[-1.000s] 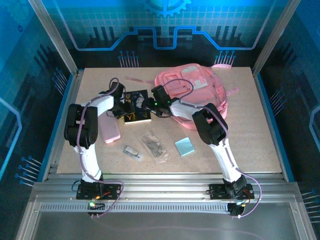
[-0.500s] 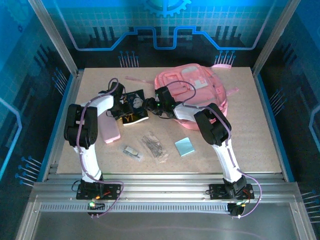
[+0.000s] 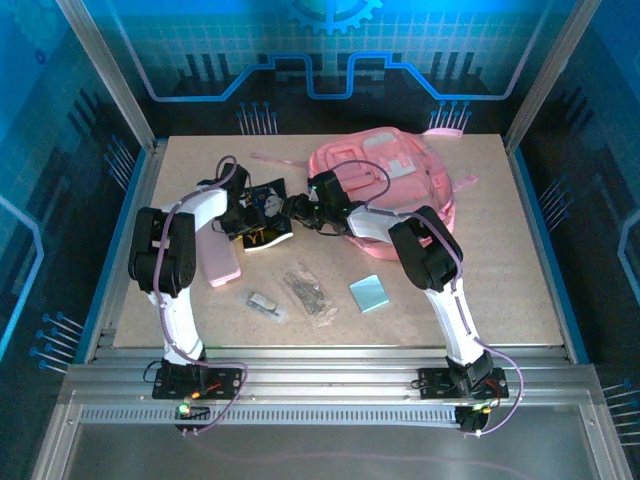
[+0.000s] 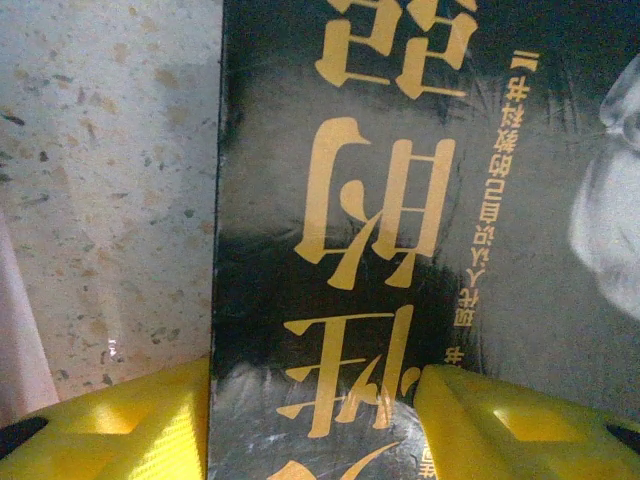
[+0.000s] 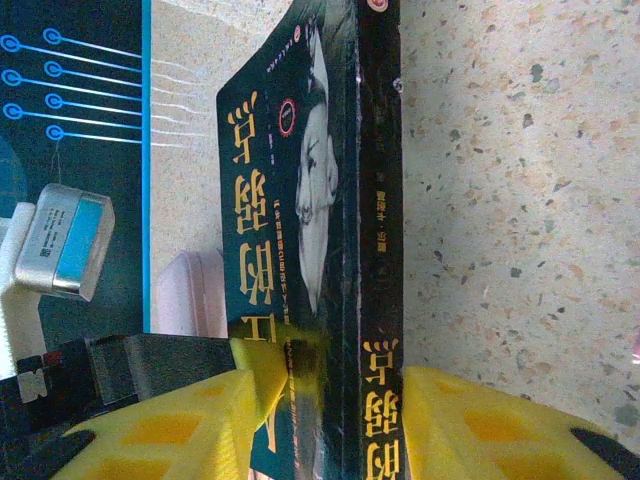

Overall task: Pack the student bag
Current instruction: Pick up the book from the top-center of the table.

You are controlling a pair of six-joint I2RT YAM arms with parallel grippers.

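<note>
Since a second before, the black softcover book with gold lettering point(image 3: 262, 212) had tipped up from lying flat, and the right tool point(image 5: 345, 400) had narrowed around it. In the right wrist view the book stood edge-on, its spine facing the camera, with one yellow finger point(image 5: 200, 410) on the cover side and the other on the far side of the spine, so the tool was around the book but not yet closed on it. The speckled beige surface point(image 3: 500, 260) ran past it to the right.

The left tool point(image 4: 312, 420) sat at the book's opposite edge. Its fingers stood apart: one lay just outside the book's edge over the bare surface and the other in front of the cover. A strip of the gold lettering showed between them, and nothing was pinched.

The large soft pink fabric backpack point(image 3: 385, 185) lay flat at the far middle of the surface, just right of the book, with the right arm reaching across its near-left side. Its thin straps trailed out to the left and right.

Nearer the arm bases lay the loose things, well apart from the backpack: a flat pink oblong pouch point(image 3: 222, 262) beside the left arm, a small clear packet point(image 3: 265, 302) with something silver inside, a crumpled clear bag point(image 3: 308, 293) of dark bits, and a pale blue square pad point(image 3: 369, 293).
</note>
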